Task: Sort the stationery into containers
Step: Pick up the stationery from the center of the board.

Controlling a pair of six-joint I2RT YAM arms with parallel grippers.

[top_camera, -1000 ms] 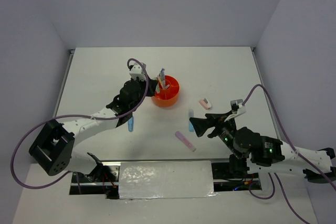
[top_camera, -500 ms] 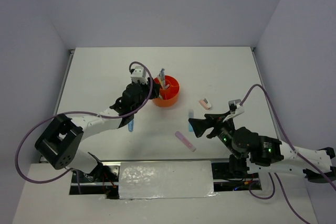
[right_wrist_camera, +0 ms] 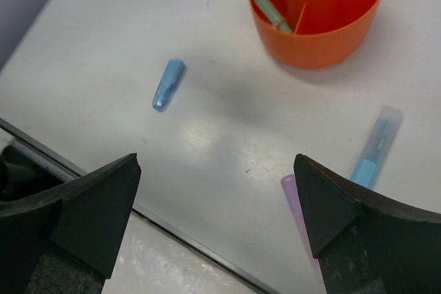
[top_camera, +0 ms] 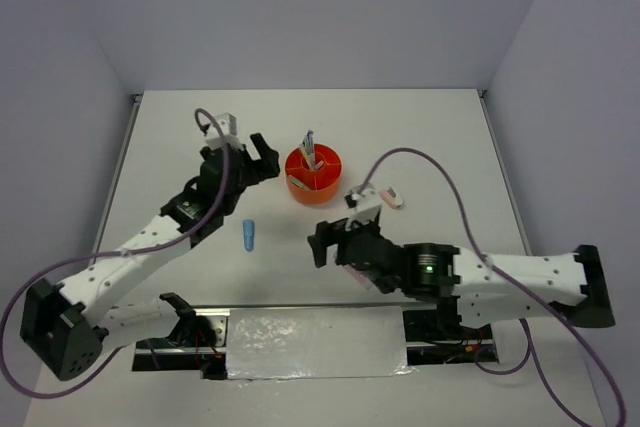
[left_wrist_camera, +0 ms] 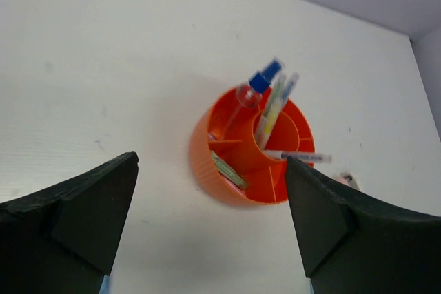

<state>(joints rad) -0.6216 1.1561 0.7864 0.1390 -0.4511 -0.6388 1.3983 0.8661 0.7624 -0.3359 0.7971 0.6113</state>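
Left gripper (top_camera: 262,157): you've got it spread wide, holding nothing, just left of the orange organiser (top_camera: 314,175), not touching it. Right gripper (top_camera: 330,239): spread too, nothing in it, over the table (top_camera: 440,137) on the near side of the organiser. The organiser sits mid-table, toward the far side. Thin pens (left_wrist_camera: 272,98) stand upright in its centre tube, and one more lies over to the right rim. A green marker (left_wrist_camera: 227,170) is in a near-left compartment. A blue marker (top_camera: 249,235) lies loose, near-left of the organiser, between your two arms. The right wrist view shows a capped blue marker (right_wrist_camera: 375,149) and a pink marker (right_wrist_camera: 296,204) close together, near-right of the organiser. The eraser (top_camera: 391,197) lies to its right.
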